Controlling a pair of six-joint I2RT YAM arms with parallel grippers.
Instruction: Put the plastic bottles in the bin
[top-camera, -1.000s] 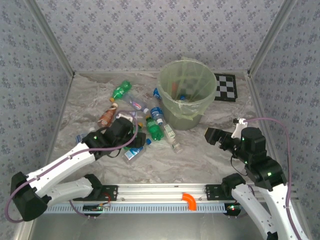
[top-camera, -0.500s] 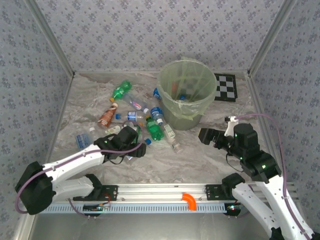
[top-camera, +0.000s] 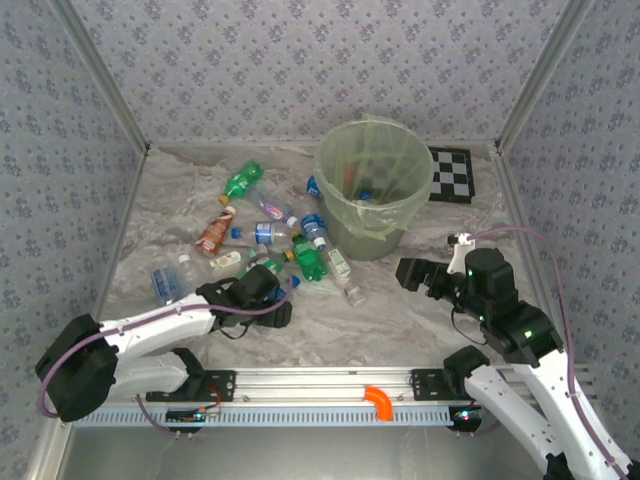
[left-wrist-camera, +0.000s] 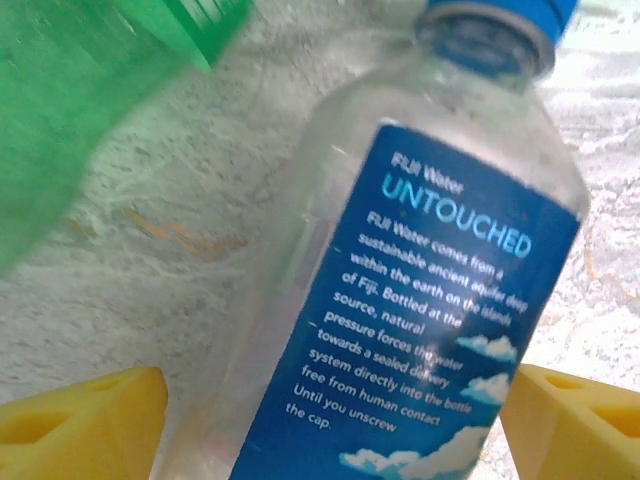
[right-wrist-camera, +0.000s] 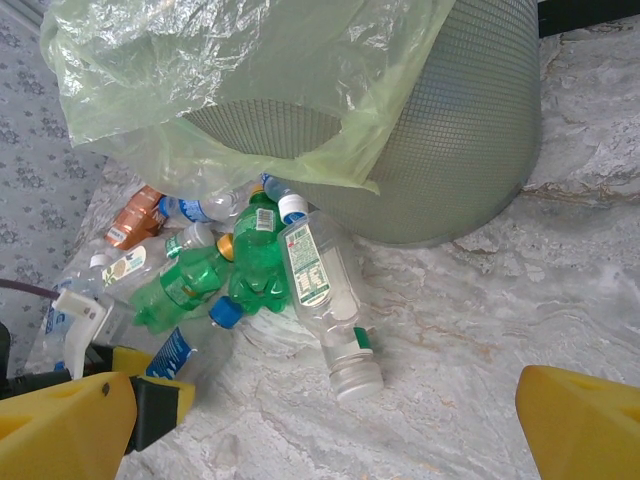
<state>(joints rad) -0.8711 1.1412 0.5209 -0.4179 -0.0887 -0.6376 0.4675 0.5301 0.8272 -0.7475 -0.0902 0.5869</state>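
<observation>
Grasping is the step in hand: the left gripper (left-wrist-camera: 330, 420) stands wide open astride the clear plastic bottle with blue label and cap (left-wrist-camera: 430, 300), not visibly clamped on it. The next move calls for a firm closure on the bottle body, a lift, and a carry toward 1 o'clock to the large round translucent yellow-green bin (top-camera: 350, 215). The right gripper (right-wrist-camera: 330, 410) hangs fully open and empty at 5 o'clock of the bin.

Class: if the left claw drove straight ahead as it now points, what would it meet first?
Most likely the Fiji water bottle, which lies between the jaws of the left claw; the green bottle sits off to its left.
</observation>
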